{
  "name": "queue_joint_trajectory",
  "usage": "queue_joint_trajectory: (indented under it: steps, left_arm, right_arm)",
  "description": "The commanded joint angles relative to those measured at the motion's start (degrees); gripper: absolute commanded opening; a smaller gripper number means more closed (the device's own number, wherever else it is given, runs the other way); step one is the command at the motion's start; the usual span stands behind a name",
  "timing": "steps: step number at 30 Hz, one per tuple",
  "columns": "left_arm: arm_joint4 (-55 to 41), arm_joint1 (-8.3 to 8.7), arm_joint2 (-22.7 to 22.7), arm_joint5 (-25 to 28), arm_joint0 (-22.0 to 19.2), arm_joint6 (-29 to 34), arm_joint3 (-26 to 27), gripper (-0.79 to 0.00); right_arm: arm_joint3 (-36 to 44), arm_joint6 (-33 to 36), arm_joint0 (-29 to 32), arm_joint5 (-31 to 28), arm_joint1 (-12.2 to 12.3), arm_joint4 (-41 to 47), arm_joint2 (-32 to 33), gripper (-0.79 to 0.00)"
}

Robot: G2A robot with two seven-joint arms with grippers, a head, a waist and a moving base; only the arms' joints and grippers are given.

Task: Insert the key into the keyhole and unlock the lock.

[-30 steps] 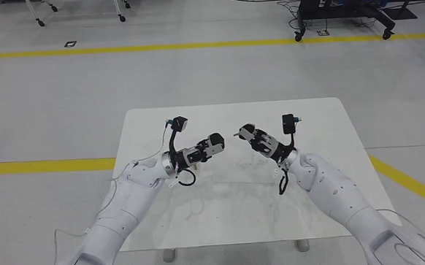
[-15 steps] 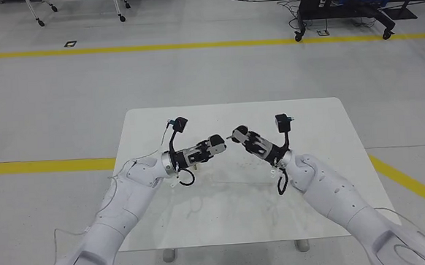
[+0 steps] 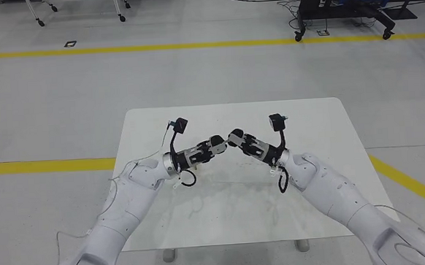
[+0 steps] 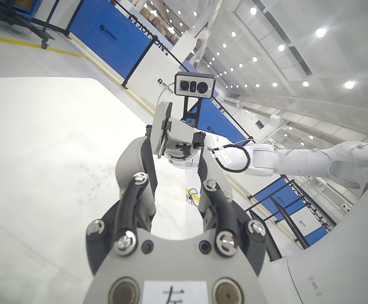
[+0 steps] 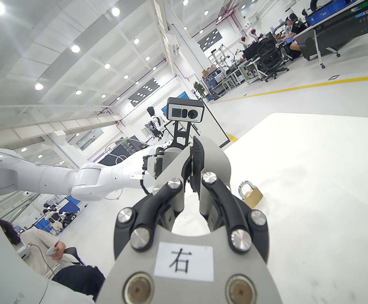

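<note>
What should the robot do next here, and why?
Probably close the open left gripper on the key: the shut right gripper seems to hold it inside that opening, while the padlock lies alone on the table.

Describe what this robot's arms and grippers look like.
The left arm and right arm have glossy white shells. The left gripper and right gripper are grey metal with black linkages, ribbed black pads and a white label. A black cable loops at each wrist.
</note>
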State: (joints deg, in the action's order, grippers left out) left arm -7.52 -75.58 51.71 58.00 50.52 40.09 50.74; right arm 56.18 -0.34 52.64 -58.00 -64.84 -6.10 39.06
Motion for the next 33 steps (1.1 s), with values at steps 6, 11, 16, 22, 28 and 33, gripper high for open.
queue_joint_trajectory:
  steps: [6, 11, 16, 22, 28, 33]
  left_arm:
    - [0.6, -0.15, 0.4, 0.0, 0.3, -0.2, 0.0, -0.723]
    - [0.7, -0.30, 0.5, 0.0, 0.2, -0.1, -0.2, -0.619]
    - [0.6, -0.44, 0.7, 0.0, 0.2, 0.1, -0.4, -0.557]
    - [0.5, -0.62, 0.7, 0.0, 0.1, 0.5, -0.5, -0.785]
    - [0.4, -0.88, 0.5, 0.0, -0.1, 0.9, -0.9, -0.785]
    - [-0.7, -0.98, 0.8, 0.0, -0.2, 1.6, -1.1, -0.785]
  right_arm:
    - [0.2, 1.6, 0.2, 0.0, 0.0, 0.8, 0.5, -0.785]
    - [0.4, 2.5, 0.3, 0.0, -0.1, 1.1, 0.9, -0.785]
    - [0.4, 3.8, 0.4, 0.0, -0.2, 1.7, 1.3, -0.785]
    - [0.5, 5.2, 0.5, 0.0, -0.3, 2.3, 1.8, -0.785]
    - [0.6, 6.5, 0.6, 0.0, -0.5, 2.8, 2.1, -0.785]
    - [0.6, 7.3, 0.8, 0.0, -0.6, 3.4, 2.7, -0.717]
